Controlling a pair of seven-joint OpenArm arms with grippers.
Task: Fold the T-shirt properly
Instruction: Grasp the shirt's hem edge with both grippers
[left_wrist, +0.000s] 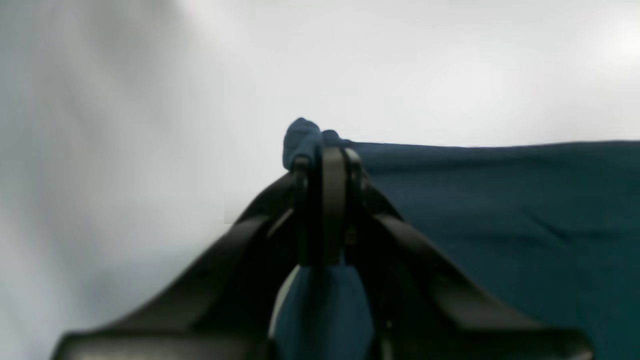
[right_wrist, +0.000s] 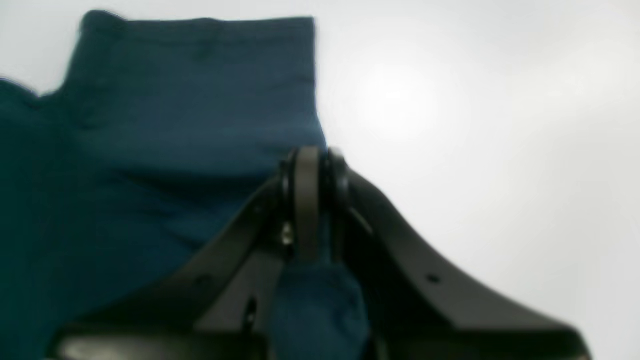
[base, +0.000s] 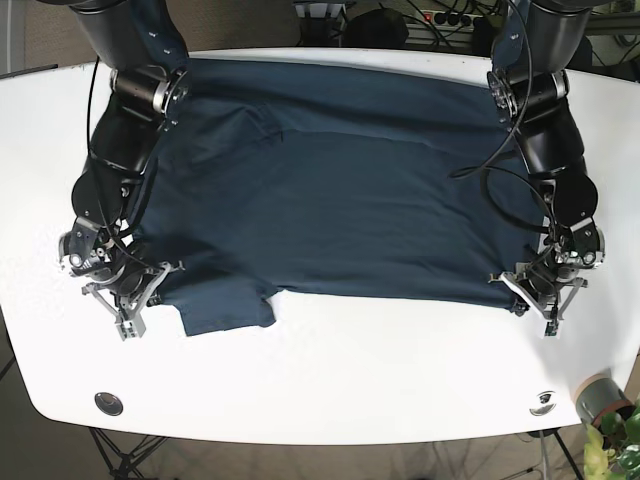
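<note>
Base view: dark blue T-shirt (base: 350, 190) is spread out over white tabletop (base: 330, 380), w/ both arms holding its near edge up. Right gripper (base: 140, 290) sits at the shirt's corner on that view's left, just beside a short sleeve flap that juts toward the tabletop's near edge; left gripper (base: 535, 290) sits at the opposite near corner, on that view's right. Left wrist view: left gripper (left_wrist: 322, 150) has its jaws clenched on the T-shirt (left_wrist: 500, 225); a small bunch of blue cloth pokes out past the jaw tips and more shows between the jaws close to the cam. Rest of the shirt stretches away to the right of the jaws, edge fairly straight, a few soft creases; bare tabletop (left_wrist: 125, 150) to the left and ahead of the jaws. Right wrist view: right gripper (right_wrist: 312, 160) likewise grasping the T-shirt (right_wrist: 150, 175), jaws pressed together at the cloth's edge w/ blue fabric between them near the cam. Shirt lies left of and ahead of the jaws, incl. a squared-off section w/ hemmed end farthest from the jaws; bare tabletop (right_wrist: 475, 125) to the right. Both wrist views are blurred, so finer detail of the grip can't be told.
</note>
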